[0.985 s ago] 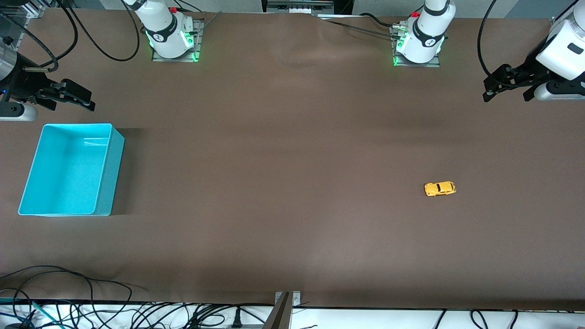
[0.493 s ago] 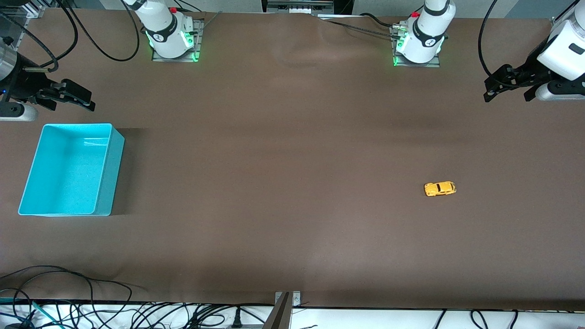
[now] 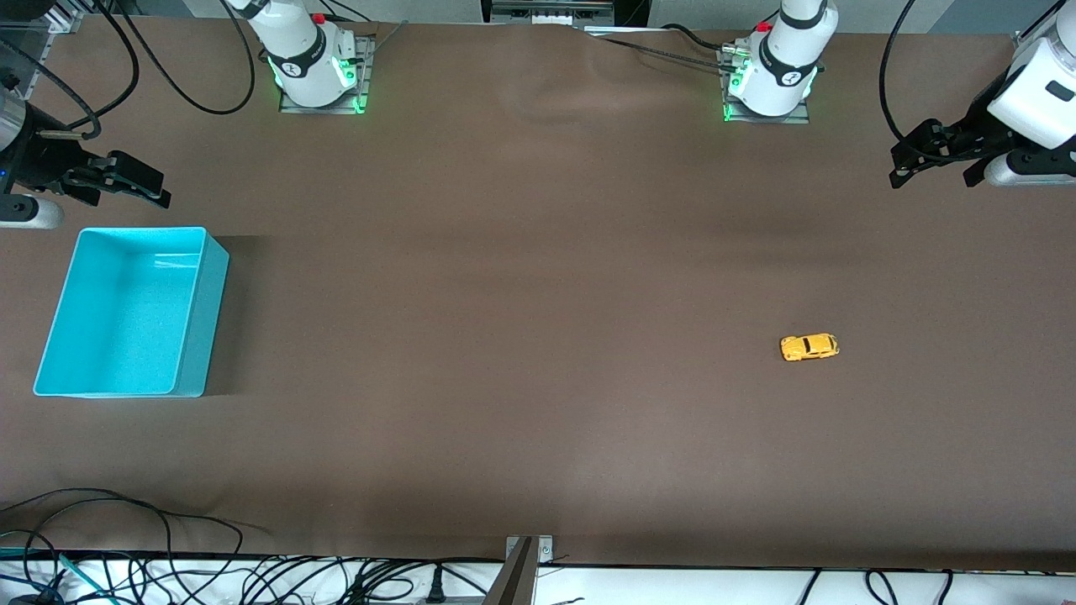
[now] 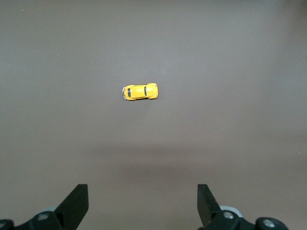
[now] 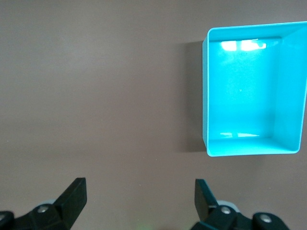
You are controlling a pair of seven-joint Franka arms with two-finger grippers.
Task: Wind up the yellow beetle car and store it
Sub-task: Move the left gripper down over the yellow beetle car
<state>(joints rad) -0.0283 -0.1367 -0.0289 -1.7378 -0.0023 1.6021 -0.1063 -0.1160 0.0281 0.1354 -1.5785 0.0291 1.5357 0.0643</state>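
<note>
The yellow beetle car (image 3: 809, 347) is a tiny yellow-orange toy with dark windows. It stands alone on the brown table toward the left arm's end, and shows in the left wrist view (image 4: 140, 91). My left gripper (image 3: 935, 170) is open and empty, high over the table's edge at the left arm's end, well away from the car. The turquoise bin (image 3: 189, 311) stands empty at the right arm's end, and shows in the right wrist view (image 5: 289, 110). My right gripper (image 3: 137, 186) is open and empty, up over the table beside the bin's farther end.
Both arm bases (image 3: 313, 63) (image 3: 773, 76) stand along the table's farther edge. Loose black cables (image 3: 126, 538) lie along the near edge at the right arm's end. A metal bracket (image 3: 525, 559) sits at the middle of the near edge.
My right gripper has drifted slightly toward the table's end. My left gripper held still. The car and bin have not moved.
</note>
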